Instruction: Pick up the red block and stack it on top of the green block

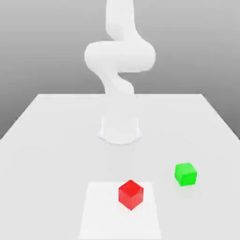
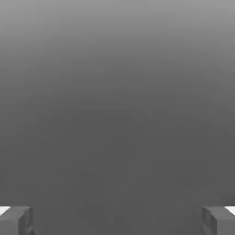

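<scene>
Hand view: gripper fully open, empty. Exterior view: red block on table, green block at its 2 o'clock, apart. Pre-grasp step; next needs descent over red.

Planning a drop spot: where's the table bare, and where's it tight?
Bare: the whole table on the exterior view's left, and the far strip behind the arm's base. Also the stretch between base and blocks. Tighter: the near side, where the red block sits on a lighter square patch with the green block to its right, apart from it.
</scene>
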`<move>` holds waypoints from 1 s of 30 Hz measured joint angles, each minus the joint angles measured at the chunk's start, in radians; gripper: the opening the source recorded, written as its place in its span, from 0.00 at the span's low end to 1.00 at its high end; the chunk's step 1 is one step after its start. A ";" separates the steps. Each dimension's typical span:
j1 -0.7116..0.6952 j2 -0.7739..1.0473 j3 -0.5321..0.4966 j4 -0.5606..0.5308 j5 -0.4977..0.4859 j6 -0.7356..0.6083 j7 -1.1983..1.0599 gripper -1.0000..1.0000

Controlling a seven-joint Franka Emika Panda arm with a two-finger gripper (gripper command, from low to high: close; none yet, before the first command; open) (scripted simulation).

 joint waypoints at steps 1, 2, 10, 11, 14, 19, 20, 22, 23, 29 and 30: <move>-0.019 0.039 0.024 -0.023 -0.007 0.023 0.046 0.50; -0.036 0.077 0.046 -0.046 -0.014 0.046 0.092 0.50; -0.152 0.378 0.182 -0.222 -0.062 0.221 0.440 0.50; -0.161 0.417 0.193 -0.244 -0.067 0.244 0.484 0.50; -0.180 0.537 0.218 -0.314 -0.072 0.316 0.613 0.50; -0.170 0.705 0.235 -0.418 -0.011 0.428 0.755 0.50; -0.166 0.731 0.234 -0.423 -0.013 0.448 0.771 0.50; -0.166 0.780 0.223 -0.421 -0.039 0.487 0.802 0.50; -0.164 0.804 0.215 -0.418 -0.059 0.507 0.819 0.50; -0.078 0.955 0.099 -0.397 -0.189 0.630 0.916 0.50; -0.065 0.970 0.083 -0.395 -0.202 0.642 0.925 0.00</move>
